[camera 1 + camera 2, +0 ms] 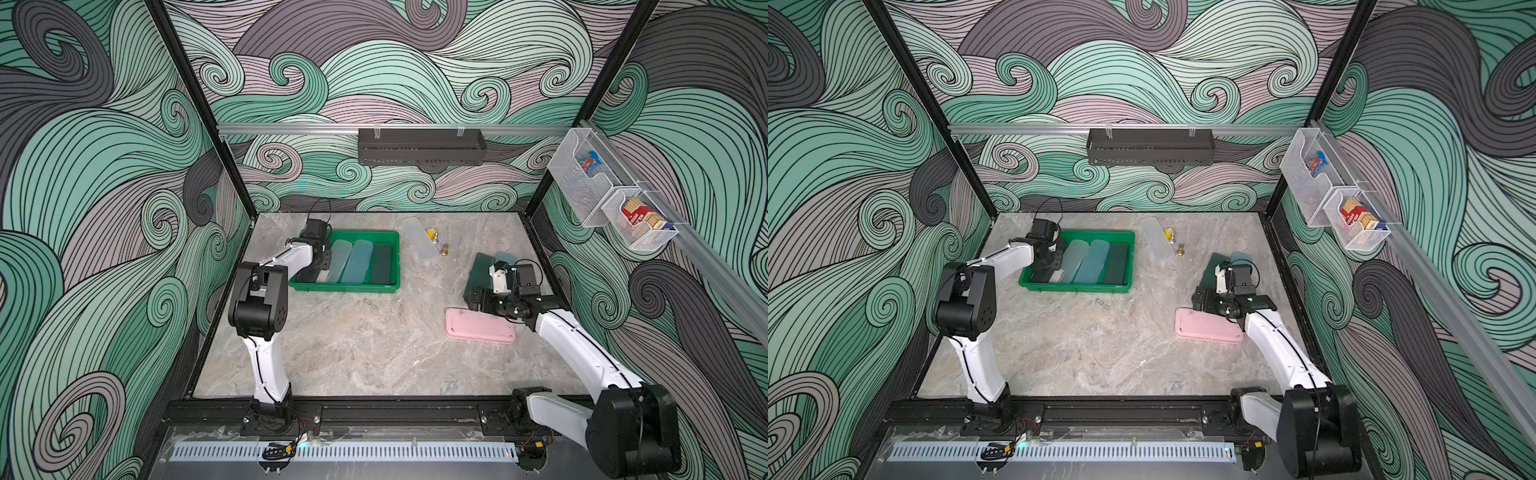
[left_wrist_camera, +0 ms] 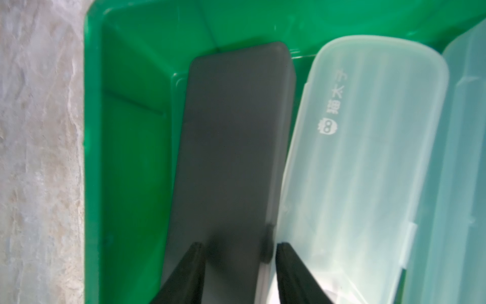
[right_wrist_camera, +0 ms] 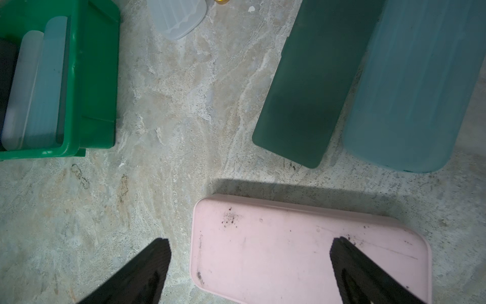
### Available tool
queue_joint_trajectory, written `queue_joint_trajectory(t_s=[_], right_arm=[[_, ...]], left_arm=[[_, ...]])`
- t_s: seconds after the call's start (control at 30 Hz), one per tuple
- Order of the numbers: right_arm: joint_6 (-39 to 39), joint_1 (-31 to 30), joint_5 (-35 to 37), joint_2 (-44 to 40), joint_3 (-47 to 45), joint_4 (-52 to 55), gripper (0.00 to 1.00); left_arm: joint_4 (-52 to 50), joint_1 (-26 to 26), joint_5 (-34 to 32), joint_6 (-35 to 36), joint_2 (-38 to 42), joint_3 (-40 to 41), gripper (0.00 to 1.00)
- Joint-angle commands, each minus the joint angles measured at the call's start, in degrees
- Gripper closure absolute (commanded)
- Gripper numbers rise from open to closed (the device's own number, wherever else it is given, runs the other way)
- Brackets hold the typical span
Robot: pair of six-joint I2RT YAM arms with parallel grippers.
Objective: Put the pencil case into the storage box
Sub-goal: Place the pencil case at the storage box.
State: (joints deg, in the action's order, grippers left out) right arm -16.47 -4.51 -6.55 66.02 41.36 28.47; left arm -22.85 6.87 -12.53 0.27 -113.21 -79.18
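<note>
The green storage box sits at the back left of the table. In it lie a frosted white pencil case, a pale blue one and a dark one. My left gripper reaches into the box's left end, part open over a black pencil case beside the white one. My right gripper hangs open over one end of a pink pencil case lying flat on the table.
A dark green case and a blue case lie behind the pink one. A clear case and two small brass pieces lie at the back. A black trough and wire baskets hang on the walls.
</note>
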Motion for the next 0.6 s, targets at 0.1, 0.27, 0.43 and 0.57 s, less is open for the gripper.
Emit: queue_joint_trajectory(t_s=[0.1,0.27,0.43,0.57], right_arm=[[0.9,0.2,0.0,-0.7,0.3,-0.5,0.01],[0.8,0.2,-0.3,-0.9,0.2,-0.5,0.01],[0.7,0.2,-0.4,-1.4,0.2,-0.4,0.01],[0.7,0.2,-0.4,-1.7,0.1,-0.5,0.01]], left_arm=[[-4.7,-0.9,2.0,-1.3,-1.6,-2.9,0.57],[-7.2,-1.0,1.3,-1.1,-2.8,-4.0,0.6],[-8.3,-0.8,5.1,-1.2,-3.6,-4.5,0.62],[-9.4,0.3,6.9,-1.3,-4.2,-4.8,0.61]])
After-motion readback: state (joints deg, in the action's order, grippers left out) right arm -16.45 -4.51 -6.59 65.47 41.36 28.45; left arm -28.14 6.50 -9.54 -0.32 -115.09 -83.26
